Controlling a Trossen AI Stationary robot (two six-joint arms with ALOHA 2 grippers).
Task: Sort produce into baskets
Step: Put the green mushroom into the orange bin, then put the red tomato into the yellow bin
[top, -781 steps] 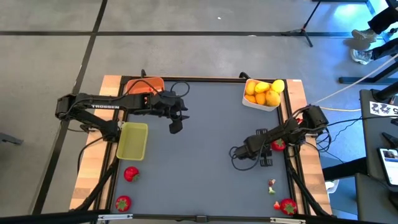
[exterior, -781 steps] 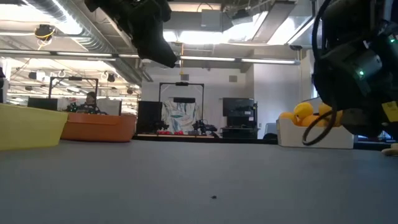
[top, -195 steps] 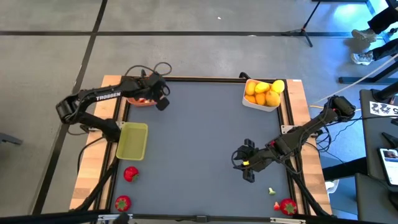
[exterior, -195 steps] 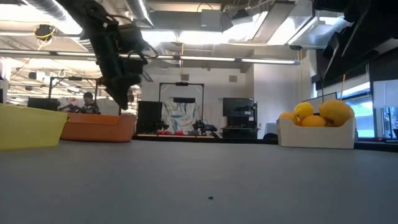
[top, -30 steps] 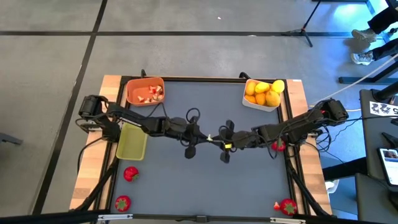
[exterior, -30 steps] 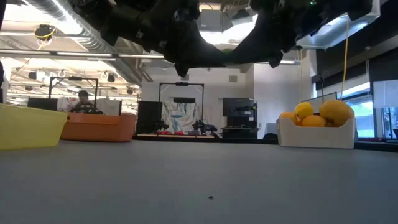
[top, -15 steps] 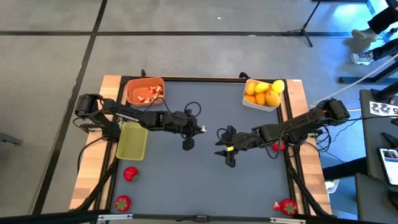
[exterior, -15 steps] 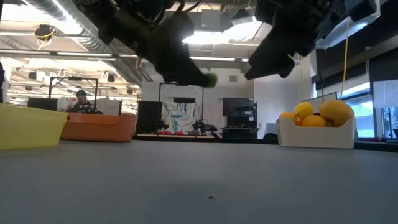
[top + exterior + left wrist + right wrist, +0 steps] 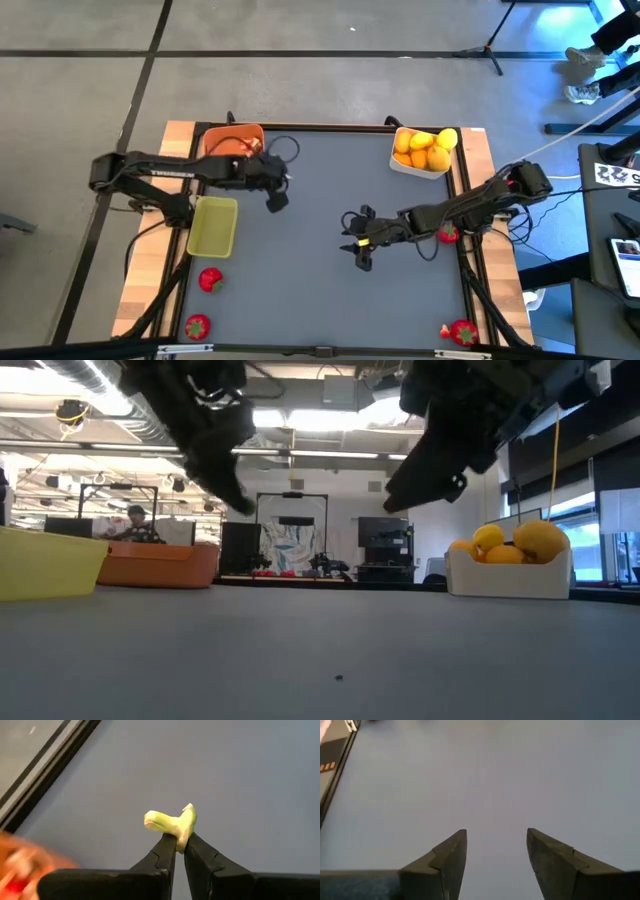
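My left gripper [image 9: 277,196] hangs over the table's far left part, just right of the orange basket [image 9: 232,146], and is shut on a small pale green piece of produce [image 9: 170,821]. My right gripper [image 9: 353,240] stands open above the table's middle, nothing between its fingers [image 9: 451,851]. A white basket [image 9: 404,165] of yellow and orange citrus sits at the far right. The yellow-green basket [image 9: 213,226] lies at the left edge. My left gripper pinches the pale green piece by its lower end [image 9: 181,838] between its two fingertips. The fingers slant down toward the table. The rest of the piece sticks out beyond the tips, lifted clear of the grey table.
Red strawberries lie near the mat's edges: two at the near left [image 9: 210,280] [image 9: 197,325], one at the near right [image 9: 462,331], one beside my right arm [image 9: 448,234]. The grey mat [image 9: 320,300] between the arms is bare. The orange basket holds small red bits.
My left gripper has drawn away from my right gripper at the table's middle and swung toward the far left, up to the orange basket, tipping downward, with the green piece in its tips. My right gripper has stayed near the middle, sinking slightly.
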